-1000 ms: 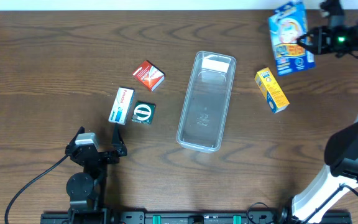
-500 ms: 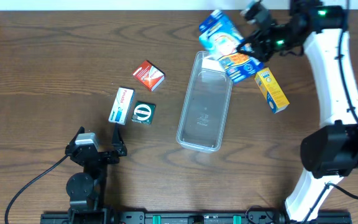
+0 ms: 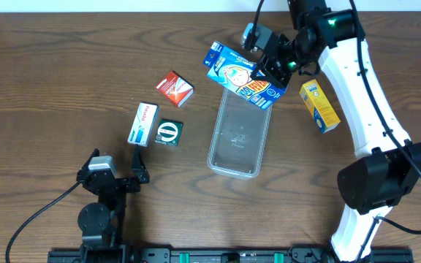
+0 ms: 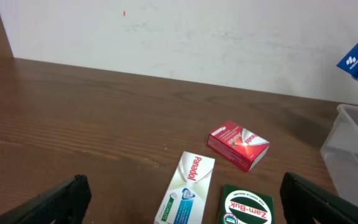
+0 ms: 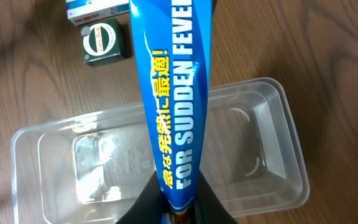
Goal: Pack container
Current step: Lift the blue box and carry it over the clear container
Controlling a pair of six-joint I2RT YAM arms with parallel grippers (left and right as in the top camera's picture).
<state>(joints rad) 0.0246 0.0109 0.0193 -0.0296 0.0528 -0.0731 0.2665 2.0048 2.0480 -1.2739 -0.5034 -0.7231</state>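
The clear plastic container (image 3: 238,135) lies in the middle of the table, empty; it also shows in the right wrist view (image 5: 241,155). My right gripper (image 3: 272,62) is shut on a large blue box (image 3: 243,74) and holds it in the air over the container's far end; the box shows as a narrow strip down the middle of the right wrist view (image 5: 173,87). My left gripper (image 3: 115,177) is open and empty near the front left. A white Panadol box (image 3: 143,123), a green Zam-Buk box (image 3: 169,132) and a red box (image 3: 175,88) lie left of the container. A yellow box (image 3: 319,106) lies to its right.
The left wrist view shows the Panadol box (image 4: 186,190), the green box (image 4: 247,205) and the red box (image 4: 237,144) just ahead of the left fingers, with the container's corner (image 4: 353,149) at the right. A pale wall bounds the table's far edge.
My right arm has swung left from the far right corner with the blue box, bringing it over the container's far end. The left arm has not moved.
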